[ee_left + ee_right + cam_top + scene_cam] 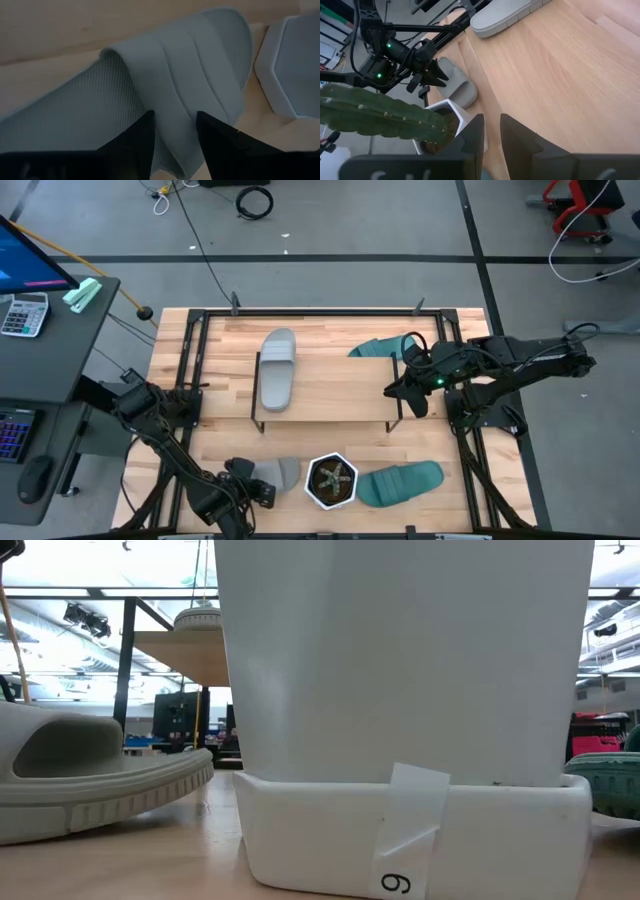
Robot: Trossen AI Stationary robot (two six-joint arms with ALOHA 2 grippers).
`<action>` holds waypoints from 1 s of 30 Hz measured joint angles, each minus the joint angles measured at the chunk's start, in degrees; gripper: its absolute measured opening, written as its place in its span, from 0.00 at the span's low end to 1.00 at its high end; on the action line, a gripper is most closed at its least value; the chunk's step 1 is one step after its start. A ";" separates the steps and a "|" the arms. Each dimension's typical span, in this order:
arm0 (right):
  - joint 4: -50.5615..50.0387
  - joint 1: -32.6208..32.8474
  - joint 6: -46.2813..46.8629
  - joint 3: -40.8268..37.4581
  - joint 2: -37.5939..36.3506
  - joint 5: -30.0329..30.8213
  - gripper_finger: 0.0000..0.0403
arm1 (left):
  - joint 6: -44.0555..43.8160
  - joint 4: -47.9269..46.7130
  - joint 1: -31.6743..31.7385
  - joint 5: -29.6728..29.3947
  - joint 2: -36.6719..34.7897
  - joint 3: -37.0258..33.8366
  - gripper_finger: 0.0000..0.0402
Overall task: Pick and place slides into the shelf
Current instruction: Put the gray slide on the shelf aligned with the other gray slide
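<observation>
The left tool (pixel 174 137) is set apart astride the strap of the grey slide (pixel 275 473) beside the potted plant (pixel 332 481); the strap is best centred before closing.

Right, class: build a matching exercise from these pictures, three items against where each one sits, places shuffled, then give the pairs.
Items:
1. grey slide on the shelf
2. potted plant
3. left gripper

Places:
A. table's near edge, between a grey slide and a teal slide
B. over the near grey slide's strap
C. on the wooden top board

Pairs: 1-C, 2-A, 3-B
</observation>
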 joint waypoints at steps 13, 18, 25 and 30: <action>0.01 0.00 -0.25 0.00 0.00 0.02 0.17 | -0.04 -0.36 -1.03 -0.48 -3.82 0.05 0.30; 0.02 0.00 -0.33 0.00 0.00 0.02 0.17 | -0.11 -0.92 -1.01 1.15 -4.17 0.07 0.32; 0.02 0.00 -0.31 0.00 0.02 0.02 0.17 | -0.44 -1.29 -1.03 5.18 -4.17 0.07 0.40; 0.03 0.00 -0.31 0.00 0.02 0.02 0.17 | -0.46 -1.28 0.01 4.32 -3.58 0.07 0.44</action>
